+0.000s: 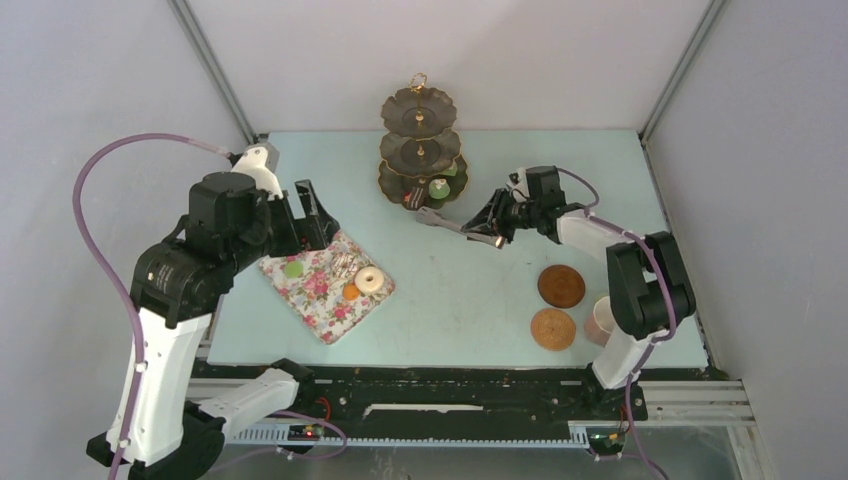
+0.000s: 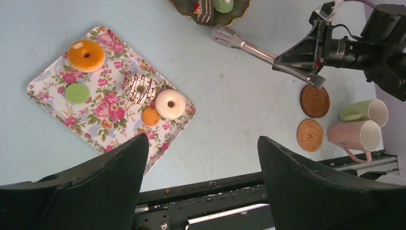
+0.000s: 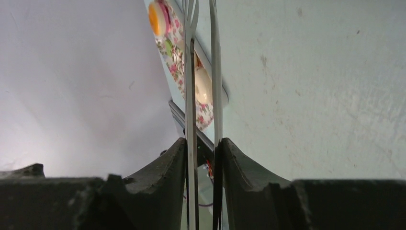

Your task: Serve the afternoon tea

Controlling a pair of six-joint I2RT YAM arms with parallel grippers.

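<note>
Nearest the arm bases, at the lower right of the top view, two round coasters lie on the pale blue table [image 1: 470, 300]: a woven light-brown coaster [image 1: 553, 329] and, just beyond it, a dark brown coaster [image 1: 561, 286]. They are close together but not touching. The pink cup [image 2: 355, 135] and the pale green cup [image 2: 364, 111] sit side by side just right of the coasters. In the top view the right arm hides most of them.

At the lower left of centre in the top view lies the floral-print tray [image 1: 322, 290]. It carries five pieces:
- orange doughnut [image 2: 86, 55]
- green round piece [image 2: 76, 93]
- chocolate-striped doughnut [image 2: 140, 89]
- white doughnut [image 2: 170, 104], just beside the striped one
- small orange biscuit [image 2: 151, 116], just beside the white doughnut

The left gripper [image 2: 201, 139] hangs over the upper left edge of the tray. Its fingers are spread wide, with nothing between them.

Right of centre, the right gripper [image 3: 203, 141] is clamped on the handle end of the long grey tongs [image 1: 455, 224]. Both tong arms run between its fingers, pressed nearly together. The tong tip points left and lies near the stand's bottom tier, apart from it.

Farthest away, at top centre, stands the three-tier stand [image 1: 418, 150]. Its bottom tier carries a chocolate piece [image 1: 413, 198] and a green cake [image 1: 439, 188].
</note>
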